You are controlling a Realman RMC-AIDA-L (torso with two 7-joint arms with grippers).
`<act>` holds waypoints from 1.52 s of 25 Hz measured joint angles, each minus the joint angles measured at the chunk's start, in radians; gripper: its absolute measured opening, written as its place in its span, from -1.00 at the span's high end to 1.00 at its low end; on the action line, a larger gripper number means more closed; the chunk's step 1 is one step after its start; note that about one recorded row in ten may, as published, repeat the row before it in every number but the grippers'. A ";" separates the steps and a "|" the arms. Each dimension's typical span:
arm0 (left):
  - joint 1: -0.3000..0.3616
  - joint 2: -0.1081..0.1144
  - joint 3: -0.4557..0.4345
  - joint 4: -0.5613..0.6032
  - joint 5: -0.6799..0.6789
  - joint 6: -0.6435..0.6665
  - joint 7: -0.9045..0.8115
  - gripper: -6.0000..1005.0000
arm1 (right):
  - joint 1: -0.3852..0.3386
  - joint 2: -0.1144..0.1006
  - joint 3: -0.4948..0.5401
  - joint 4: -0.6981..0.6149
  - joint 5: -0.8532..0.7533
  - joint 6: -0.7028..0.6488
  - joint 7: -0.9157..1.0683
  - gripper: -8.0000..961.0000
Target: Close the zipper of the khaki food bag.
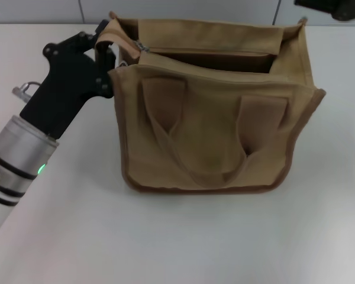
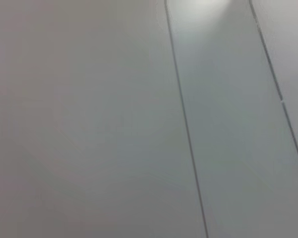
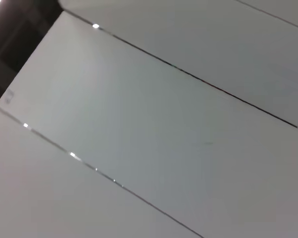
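- Left gripper [image 1: 109, 56]: I have it at the bag's upper left corner, jaws set against the fabric by the zip's end; they are clamped. I judge it is there to brace that corner.
- Zipper [image 1: 143, 47]: silver pull sits at the left end, line undone, mouth gaping.
- Khaki food bag [image 1: 213, 130]: upright mid-counter [image 1: 177, 236], handles drooped down its front.
- Right gripper: moving, only a dark piece at the far right edge; jaws unseen.
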 joint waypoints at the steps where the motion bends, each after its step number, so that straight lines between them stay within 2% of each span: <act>1: -0.005 0.000 0.000 -0.001 0.001 0.002 0.000 0.94 | 0.009 -0.002 0.000 0.008 0.000 0.014 0.019 -0.54; 7: -0.029 0.000 0.001 -0.014 0.002 0.048 -0.004 0.94 | 0.027 -0.005 0.000 0.066 0.003 0.080 0.067 -0.54; 13: -0.070 0.002 0.003 -0.014 0.043 0.095 -0.015 0.93 | 0.022 -0.003 -0.012 0.128 -0.001 0.090 0.070 -0.54; 22: -0.144 0.001 0.004 -0.014 0.080 0.104 -0.015 0.92 | -0.017 0.013 -0.033 0.124 0.005 0.070 -0.151 -0.54; 26: -0.173 0.003 0.010 -0.014 0.080 0.105 -0.016 0.92 | -0.031 0.032 -0.026 0.123 0.032 0.026 -0.278 -0.54; 30: -0.197 0.003 0.004 -0.014 0.081 0.106 -0.016 0.91 | -0.073 0.059 -0.024 0.127 0.134 -0.053 -0.426 -0.54; 35: -0.211 0.003 -0.007 -0.014 0.081 0.097 -0.017 0.91 | -0.138 0.077 -0.027 0.235 0.251 -0.098 -0.491 -0.54; 38: -0.218 0.002 -0.007 -0.014 0.081 0.086 -0.016 0.90 | -0.175 0.103 -0.050 0.248 0.250 -0.088 -0.598 -0.54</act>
